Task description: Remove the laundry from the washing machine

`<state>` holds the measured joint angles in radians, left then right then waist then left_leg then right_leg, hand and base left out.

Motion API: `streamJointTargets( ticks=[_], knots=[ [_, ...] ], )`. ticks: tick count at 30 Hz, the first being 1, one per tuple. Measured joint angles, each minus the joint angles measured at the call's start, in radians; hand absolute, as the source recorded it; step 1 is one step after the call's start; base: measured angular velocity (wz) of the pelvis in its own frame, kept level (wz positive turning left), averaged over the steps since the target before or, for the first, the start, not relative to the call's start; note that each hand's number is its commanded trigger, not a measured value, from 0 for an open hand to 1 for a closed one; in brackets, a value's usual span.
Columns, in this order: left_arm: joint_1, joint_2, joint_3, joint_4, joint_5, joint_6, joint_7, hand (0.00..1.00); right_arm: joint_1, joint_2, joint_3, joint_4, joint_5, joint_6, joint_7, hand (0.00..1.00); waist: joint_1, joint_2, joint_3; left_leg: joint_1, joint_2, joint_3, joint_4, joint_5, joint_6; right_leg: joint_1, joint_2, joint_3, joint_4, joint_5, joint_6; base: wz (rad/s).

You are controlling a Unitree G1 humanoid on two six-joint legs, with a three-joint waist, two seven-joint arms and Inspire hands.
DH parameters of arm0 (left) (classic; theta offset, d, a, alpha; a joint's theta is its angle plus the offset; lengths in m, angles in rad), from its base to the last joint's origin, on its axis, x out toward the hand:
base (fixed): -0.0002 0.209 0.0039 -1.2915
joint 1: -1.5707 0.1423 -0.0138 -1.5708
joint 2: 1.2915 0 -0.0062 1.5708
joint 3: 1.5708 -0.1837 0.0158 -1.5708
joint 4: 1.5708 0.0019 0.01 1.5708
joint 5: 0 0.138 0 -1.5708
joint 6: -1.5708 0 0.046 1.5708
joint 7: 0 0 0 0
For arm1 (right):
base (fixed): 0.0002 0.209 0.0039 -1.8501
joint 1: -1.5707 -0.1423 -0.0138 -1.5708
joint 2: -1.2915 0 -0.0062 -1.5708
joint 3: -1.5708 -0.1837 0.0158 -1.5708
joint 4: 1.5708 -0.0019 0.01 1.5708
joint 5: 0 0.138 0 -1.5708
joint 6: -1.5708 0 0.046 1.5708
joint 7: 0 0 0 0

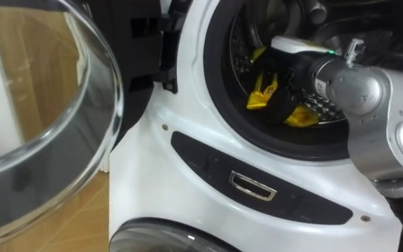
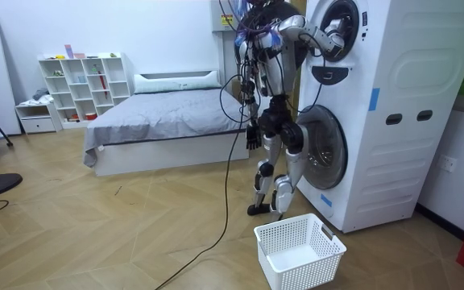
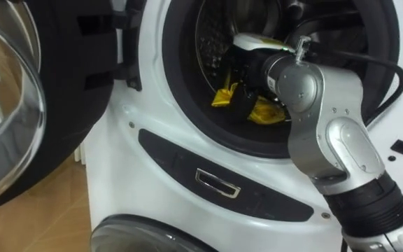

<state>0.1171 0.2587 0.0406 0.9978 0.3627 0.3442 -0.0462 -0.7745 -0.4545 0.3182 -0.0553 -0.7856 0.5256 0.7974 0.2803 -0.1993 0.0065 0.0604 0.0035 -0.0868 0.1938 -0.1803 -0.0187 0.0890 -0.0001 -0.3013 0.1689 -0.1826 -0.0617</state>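
While the robot stood facing the stacked washing machine (image 2: 385, 161), its right hand (image 1: 280, 94) was deep in the upper drum (image 1: 242, 59), among a yellow cloth (image 1: 260, 96) at the drum's lower front edge. Whether it was clamped on the cloth could not be told. The eye views showed the glass door (image 1: 47, 126) swung open to the left. The room view showed a white basket (image 2: 304, 270) on the floor by the machine's front corner. It also showed the left hand (image 2: 252, 137) hanging at the robot's side, its state unclear.
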Motion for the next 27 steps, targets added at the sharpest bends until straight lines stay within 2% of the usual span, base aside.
streamJointTargets(
  ticks=[5, 12, 16, 17, 18, 22, 25, 27],
  knots=[
    [-0.008, 0.008, -0.014, -0.010, -0.029, -0.004, 0.012, 0.00, -0.006, -0.001, 0.001, -0.003, 0.026, -0.012, -0.015, 1.00, -0.008, 0.000, 0.0000, 0.000, 0.001, 0.000, -0.005, 0.000, 0.000, -0.004, 0.002, 0.004, 0.000, 0.003, -0.006, 0.00],
    [-0.007, 0.009, -0.024, 0.005, -0.025, -0.062, 0.044, 0.00, 0.032, -0.001, -0.027, -0.088, 0.068, -0.059, -0.061, 1.00, -0.024, 0.000, -0.0002, -0.002, 0.002, 0.019, -0.023, 0.004, 0.002, -0.018, 0.004, 0.026, 0.003, 0.008, -0.011, -0.07],
    [0.012, 0.006, -0.026, 0.006, -0.033, -0.080, 0.068, 0.00, 0.053, -0.003, -0.035, -0.161, 0.110, -0.079, -0.086, 1.00, -0.037, 0.002, 0.0000, -0.002, 0.003, 0.025, -0.029, 0.005, 0.004, -0.024, 0.008, 0.045, 0.001, 0.012, -0.010, -0.17],
    [0.012, 0.005, -0.026, 0.007, -0.035, -0.085, 0.079, 0.00, 0.053, -0.009, -0.035, -0.174, 0.133, -0.100, -0.088, 1.00, -0.046, 0.003, -0.0003, -0.002, 0.003, 0.026, -0.029, 0.005, 0.004, -0.025, 0.009, 0.048, 0.000, 0.012, -0.010, -0.07],
    [0.012, 0.005, -0.026, 0.007, -0.045, -0.094, 0.089, 0.00, 0.053, -0.010, -0.034, -0.192, 0.151, -0.112, -0.092, 1.00, -0.058, 0.005, 0.0002, -0.002, 0.003, 0.026, -0.029, 0.005, 0.004, -0.026, 0.008, 0.048, 0.000, 0.012, -0.010, -0.06],
    [0.025, 0.003, -0.026, 0.003, -0.059, -0.123, 0.132, 0.00, 0.053, -0.012, -0.035, -0.226, 0.219, -0.121, -0.115, 1.00, -0.087, 0.014, -0.0021, -0.003, 0.003, 0.033, -0.034, 0.005, 0.004, -0.033, 0.006, 0.054, 0.001, 0.012, -0.010, -0.08],
    [0.029, -0.008, -0.024, 0.004, -0.075, -0.133, 0.153, 0.00, 0.068, -0.009, -0.035, -0.307, 0.239, -0.124, -0.152, 1.00, -0.099, 0.025, 0.0005, -0.007, 0.004, 0.058, -0.035, 0.005, 0.005, -0.041, 0.003, 0.058, 0.001, 0.012, -0.009, -0.10],
    [0.037, -0.019, -0.019, 0.007, -0.086, -0.142, 0.175, 0.00, 0.099, -0.007, -0.050, -0.389, 0.289, -0.157, -0.187, 1.00, -0.112, 0.034, -0.0016, -0.004, 0.004, 0.059, -0.040, 0.004, 0.005, -0.040, 0.004, 0.063, 0.001, 0.011, -0.009, 0.00]
  ],
)
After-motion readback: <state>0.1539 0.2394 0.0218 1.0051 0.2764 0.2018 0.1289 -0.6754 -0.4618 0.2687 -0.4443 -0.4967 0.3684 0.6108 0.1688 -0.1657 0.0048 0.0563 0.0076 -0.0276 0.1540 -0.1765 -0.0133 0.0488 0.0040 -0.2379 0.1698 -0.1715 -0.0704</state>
